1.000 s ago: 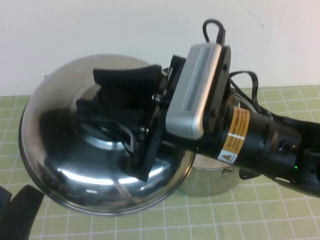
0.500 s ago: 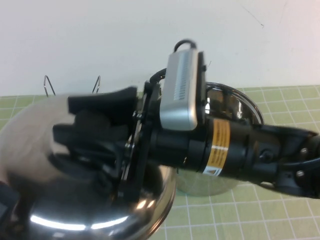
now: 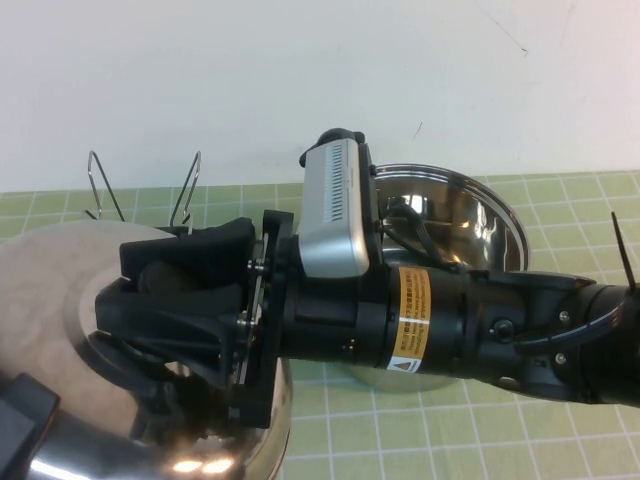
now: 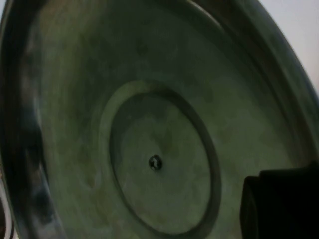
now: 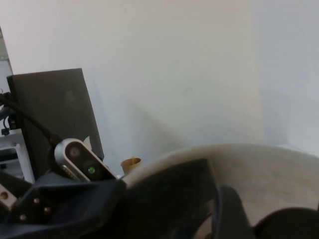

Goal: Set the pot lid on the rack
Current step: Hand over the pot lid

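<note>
The shiny domed pot lid (image 3: 50, 300) hangs tilted at the near left, above the table. My right gripper (image 3: 160, 290) is shut on its black knob (image 3: 165, 272). In the right wrist view the lid (image 5: 269, 169) and its knob (image 5: 291, 224) sit between dark fingers (image 5: 169, 199). The rack's two wire loops (image 3: 105, 185) rise at the far left, just behind the lid; its tray is hidden. My left gripper (image 3: 20, 425) sits at the near left corner, shut on the lid's edge. The left wrist view is filled by the lid's underside (image 4: 155, 124), with one dark finger (image 4: 281, 204) in the corner.
The deep steel pot (image 3: 480, 205) stands open at the back right, partly behind my right arm (image 3: 480, 330). The table has a green checked mat (image 3: 450, 440). A white wall runs along the back.
My right gripper has carried the lid left and toward the near edge, off the pot. The pot's opening and the rack's loops have come into view.
</note>
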Tool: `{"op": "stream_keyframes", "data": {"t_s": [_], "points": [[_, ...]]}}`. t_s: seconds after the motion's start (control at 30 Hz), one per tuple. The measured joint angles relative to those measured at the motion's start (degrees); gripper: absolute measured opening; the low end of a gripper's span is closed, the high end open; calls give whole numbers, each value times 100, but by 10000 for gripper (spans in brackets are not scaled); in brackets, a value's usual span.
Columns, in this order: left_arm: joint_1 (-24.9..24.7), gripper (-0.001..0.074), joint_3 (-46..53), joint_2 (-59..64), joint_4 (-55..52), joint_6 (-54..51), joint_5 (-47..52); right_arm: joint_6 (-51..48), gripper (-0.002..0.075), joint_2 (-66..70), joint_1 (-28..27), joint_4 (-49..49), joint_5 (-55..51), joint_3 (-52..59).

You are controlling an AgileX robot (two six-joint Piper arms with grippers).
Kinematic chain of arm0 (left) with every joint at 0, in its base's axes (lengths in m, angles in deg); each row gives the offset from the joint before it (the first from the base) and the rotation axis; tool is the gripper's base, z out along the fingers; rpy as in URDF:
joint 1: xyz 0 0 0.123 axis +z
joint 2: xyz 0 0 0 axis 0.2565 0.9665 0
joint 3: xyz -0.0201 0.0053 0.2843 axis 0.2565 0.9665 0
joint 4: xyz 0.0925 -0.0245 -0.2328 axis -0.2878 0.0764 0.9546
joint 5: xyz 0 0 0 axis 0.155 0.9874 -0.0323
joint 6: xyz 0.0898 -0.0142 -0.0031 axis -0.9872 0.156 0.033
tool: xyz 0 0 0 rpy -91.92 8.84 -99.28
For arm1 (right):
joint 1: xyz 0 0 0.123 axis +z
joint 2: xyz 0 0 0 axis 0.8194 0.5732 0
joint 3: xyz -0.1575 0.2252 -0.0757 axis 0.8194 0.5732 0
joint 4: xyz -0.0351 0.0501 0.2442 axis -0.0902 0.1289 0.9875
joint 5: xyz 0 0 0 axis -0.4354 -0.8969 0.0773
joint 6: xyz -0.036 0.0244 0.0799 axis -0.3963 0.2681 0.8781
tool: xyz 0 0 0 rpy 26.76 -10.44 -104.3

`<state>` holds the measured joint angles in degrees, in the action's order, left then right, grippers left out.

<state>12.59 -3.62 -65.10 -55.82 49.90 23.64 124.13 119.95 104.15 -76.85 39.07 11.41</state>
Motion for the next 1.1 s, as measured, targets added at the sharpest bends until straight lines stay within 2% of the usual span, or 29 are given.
{"op": "stream_keyframes", "data": {"t_s": [0.1,0.27,0.4,0.47,0.53,0.6,0.67,0.77,0.93,1.1], "points": [[0,70,0,0,-2,-11,-9,65,341,0,23,12,43,0],[0,70,-30,0,-107,-25,-38,249,566,0,68,47,367,-51],[0,69,-455,0,-544,-25,214,181,613,-44,81,144,490,-76],[0,69,-778,0,-922,26,367,134,594,-160,81,173,526,-89],[0,69,-1227,15,-1503,167,534,-42,540,-320,81,187,526,-99],[-11,69,-1688,107,-2272,403,553,-412,454,-534,81,187,458,-99],[-35,70,-2208,239,-3064,679,510,-929,328,-807,66,163,327,-99],[-76,118,-2818,563,-4028,916,439,-1287,335,-1318,45,-29,29,-76],[-112,269,-3276,1432,-4547,669,398,-1146,326,-2269,33,-1150,-1576,-76],[-112,272,-3491,2123,-4400,573,-17,-995,318,-2672,89,-1665,-2746,-63]]}}
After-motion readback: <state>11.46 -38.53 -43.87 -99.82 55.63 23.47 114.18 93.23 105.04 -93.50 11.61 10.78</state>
